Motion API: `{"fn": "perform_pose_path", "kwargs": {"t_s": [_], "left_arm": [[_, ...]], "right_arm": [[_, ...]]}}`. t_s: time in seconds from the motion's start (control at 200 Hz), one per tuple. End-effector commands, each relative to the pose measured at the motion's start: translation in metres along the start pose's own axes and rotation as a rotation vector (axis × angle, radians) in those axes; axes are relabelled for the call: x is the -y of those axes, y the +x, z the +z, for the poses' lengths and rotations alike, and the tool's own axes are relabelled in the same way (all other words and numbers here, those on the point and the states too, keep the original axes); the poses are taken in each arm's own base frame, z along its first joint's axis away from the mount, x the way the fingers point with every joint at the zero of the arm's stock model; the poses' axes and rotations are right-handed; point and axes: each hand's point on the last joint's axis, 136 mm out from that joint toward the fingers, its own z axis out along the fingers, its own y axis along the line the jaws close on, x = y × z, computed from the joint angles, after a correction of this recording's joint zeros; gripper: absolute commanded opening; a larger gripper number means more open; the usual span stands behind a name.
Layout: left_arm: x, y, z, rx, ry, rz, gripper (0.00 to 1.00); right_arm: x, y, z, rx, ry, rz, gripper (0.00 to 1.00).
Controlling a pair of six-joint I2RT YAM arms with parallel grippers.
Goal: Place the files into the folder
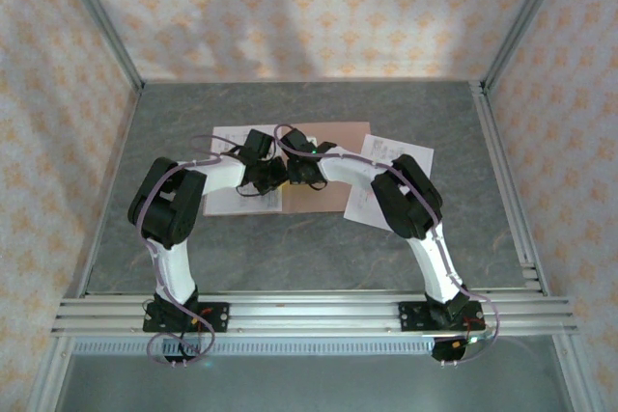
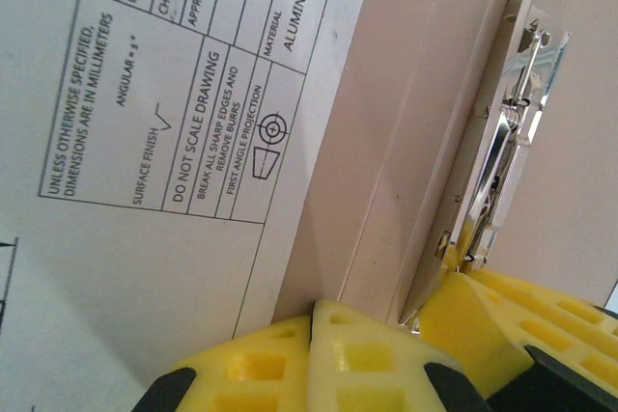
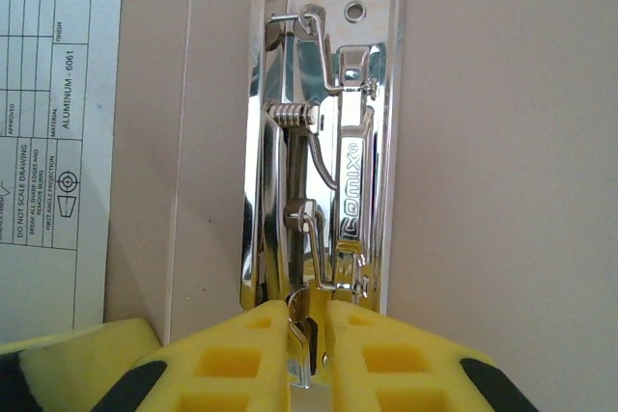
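The folder [image 1: 350, 138] lies open and flat in the middle of the grey marbled bench [image 1: 309, 248], with the files [image 1: 228, 138] spread as white printed sheets at its left edge and another sheet [image 1: 375, 150] at its right, inside pale patterned walls [image 1: 290, 7] and aluminium rails [image 1: 309, 311]. The right gripper [image 3: 307, 320] has its jaws nipped on the lower end of the shiny metal clip [image 3: 323, 142] inside the folder; the left gripper [image 2: 311, 325] has its jaws pressed together where paper meets folder, and I cannot tell whether they hold anything
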Motion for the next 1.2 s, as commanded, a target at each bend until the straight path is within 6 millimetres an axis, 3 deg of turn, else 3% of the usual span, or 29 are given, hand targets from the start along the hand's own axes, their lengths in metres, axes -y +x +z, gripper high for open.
{"fn": "perform_pose_path", "kwargs": {"t_s": [0.0, 0.385, 0.731, 0.836, 1.031, 1.196], "left_arm": [[-0.143, 0.047, 0.002, -0.123, -0.489, -0.120, 0.00], [-0.139, 0.045, 0.003, -0.132, -0.480, -0.103, 0.00], [-0.134, 0.045, 0.005, -0.141, -0.465, -0.090, 0.00], [-0.132, 0.044, 0.005, -0.139, -0.457, -0.091, 0.00], [-0.130, 0.045, 0.007, -0.142, -0.447, -0.092, 0.00], [-0.130, 0.047, 0.009, -0.147, -0.443, -0.093, 0.00]], "right_arm": [[0.153, 0.128, 0.032, -0.421, 0.528, -0.142, 0.16], [0.125, 0.073, -0.006, -0.259, 0.370, -0.049, 0.18], [0.070, 0.019, -0.062, -0.053, 0.019, 0.108, 0.20], [0.049, 0.016, -0.060, -0.071, -0.069, 0.125, 0.22], [0.010, 0.012, -0.053, -0.074, -0.061, 0.036, 0.26], [-0.011, 0.004, -0.041, -0.062, -0.114, 0.065, 0.29]]}}
